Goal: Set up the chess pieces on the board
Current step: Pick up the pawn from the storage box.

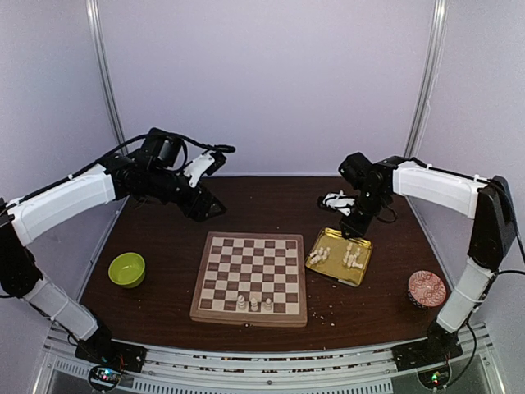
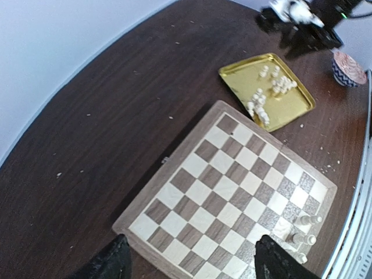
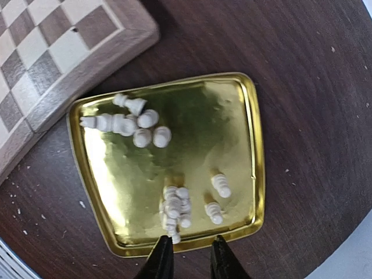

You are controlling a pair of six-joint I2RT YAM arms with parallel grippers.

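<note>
Chess pieces [image 1: 253, 304] are split between two places, and only three stand on the board [image 1: 246, 263], seemingly upright in its near row. Well left of the board sits a green bowl [image 1: 127, 269]. The left gripper [image 2: 195, 264] hangs beyond the board's far left corner with its fingers spread wide and nothing between them. Just right of the board lies a gold tray [image 3: 203, 128] with the remaining pieces tumbled on their sides. The right gripper [image 3: 192, 258] hovers over the tray edge farthest from the board, its jaws parted only narrowly and gripping nothing that shows. A patterned bowl [image 1: 426, 289] sits farther right of the board.

The step in hand looks like fetching the next piece from the tray. The next move probably calls for lowering onto one piece lying apart from the heaps, pinching it, then standing it beside the three on the board.

The right wrist view separates the tray's pieces into two clusters and two strays, while the top view gives only pale specks. Only the top view shows the green bowl, and only the left wrist view shows how far its fingers are spread.
</note>
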